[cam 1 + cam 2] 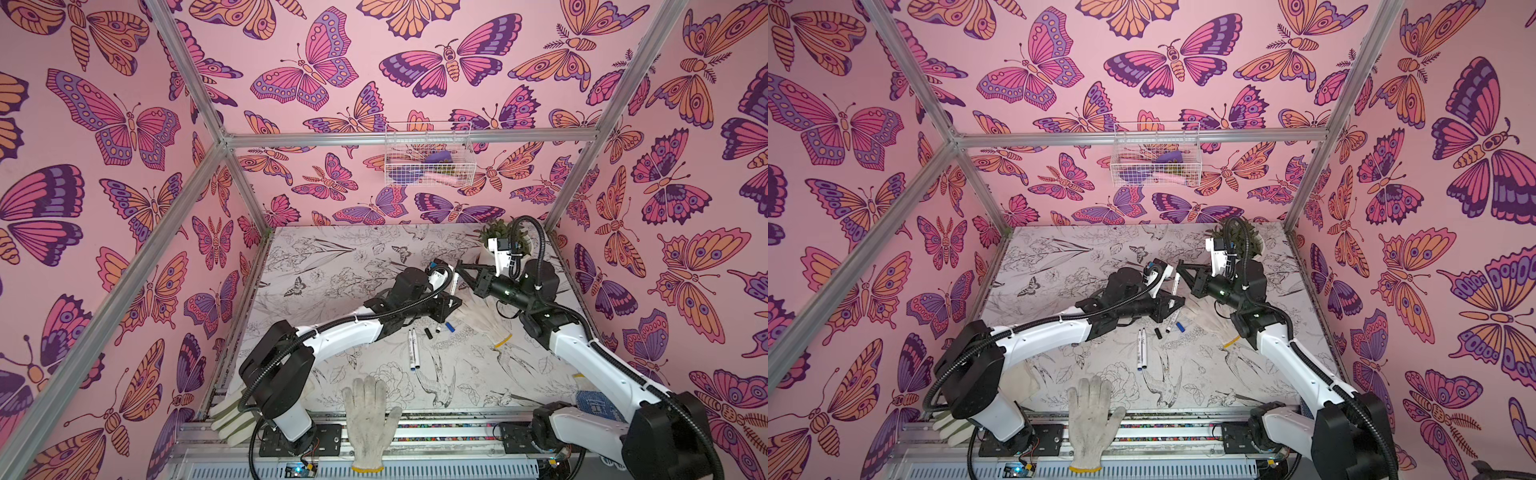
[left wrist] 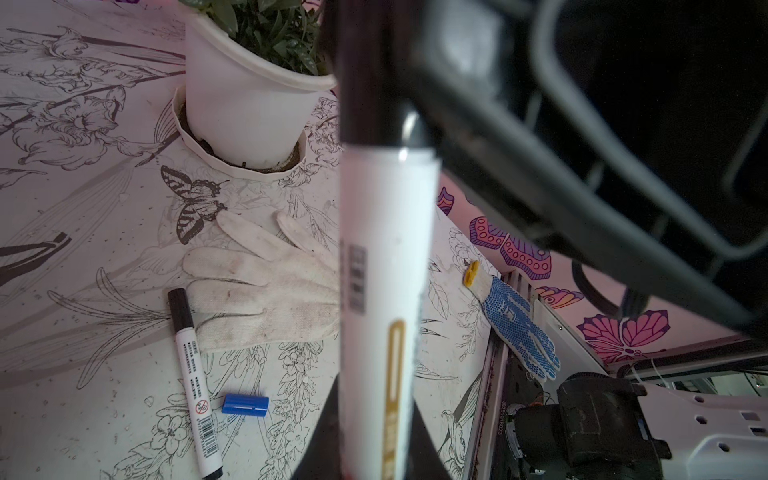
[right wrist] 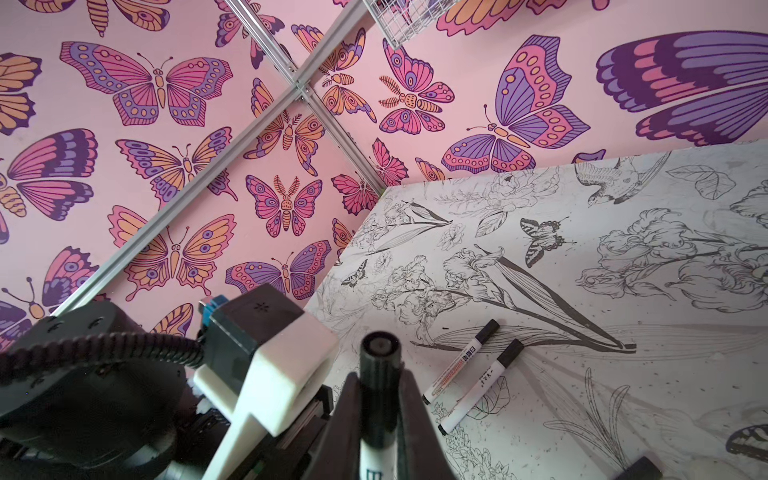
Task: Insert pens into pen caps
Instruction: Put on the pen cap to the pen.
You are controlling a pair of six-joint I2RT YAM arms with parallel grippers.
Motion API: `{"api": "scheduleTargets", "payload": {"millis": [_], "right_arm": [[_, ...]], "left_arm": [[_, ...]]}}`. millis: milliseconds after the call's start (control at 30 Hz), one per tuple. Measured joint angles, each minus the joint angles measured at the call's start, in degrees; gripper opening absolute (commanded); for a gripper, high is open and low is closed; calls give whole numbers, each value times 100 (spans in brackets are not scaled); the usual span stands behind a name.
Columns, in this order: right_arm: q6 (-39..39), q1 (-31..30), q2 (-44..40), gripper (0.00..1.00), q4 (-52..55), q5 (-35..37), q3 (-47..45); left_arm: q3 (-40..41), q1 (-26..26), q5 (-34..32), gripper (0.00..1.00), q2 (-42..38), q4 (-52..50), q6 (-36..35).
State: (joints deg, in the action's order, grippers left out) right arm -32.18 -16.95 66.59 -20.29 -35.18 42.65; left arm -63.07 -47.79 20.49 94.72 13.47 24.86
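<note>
A white-barrelled pen (image 2: pixel 386 249) stands upright above the table, between the two arms (image 1: pixel 454 283). My left gripper (image 2: pixel 376 419) is shut on its lower barrel. A black pen cap (image 3: pixel 379 382) sits on the pen's upper end, and my right gripper (image 3: pixel 379 401) is shut on that cap; in a top view this gripper (image 1: pixel 460 266) reaches in from the right. Two capped pens (image 1: pixel 414 348) lie side by side on the table in front. Nearer the arms lie a loose black cap (image 1: pixel 428 332), a third pen (image 2: pixel 193 378) and a blue cap (image 2: pixel 245 405).
A white knit glove (image 2: pixel 266 291) lies beside the blue cap, a blue-dotted glove (image 2: pixel 519 324) at the right table edge, another white glove (image 1: pixel 370 415) over the front rail. A potted plant (image 2: pixel 249 104) stands at the back right. A wire basket (image 1: pixel 428 153) hangs on the back wall.
</note>
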Motion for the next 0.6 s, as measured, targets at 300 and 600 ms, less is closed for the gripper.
{"api": "scheduleTargets", "payload": {"millis": [300,600], "right_arm": [[472,-37,-378,0,367,160,-210],[695,-70,-542,0,323,352,-197]], "left_arm": [[-2,-129,-122,0,0,-201,-181],[-385,-129,-94,0,2,-619,-350]]}}
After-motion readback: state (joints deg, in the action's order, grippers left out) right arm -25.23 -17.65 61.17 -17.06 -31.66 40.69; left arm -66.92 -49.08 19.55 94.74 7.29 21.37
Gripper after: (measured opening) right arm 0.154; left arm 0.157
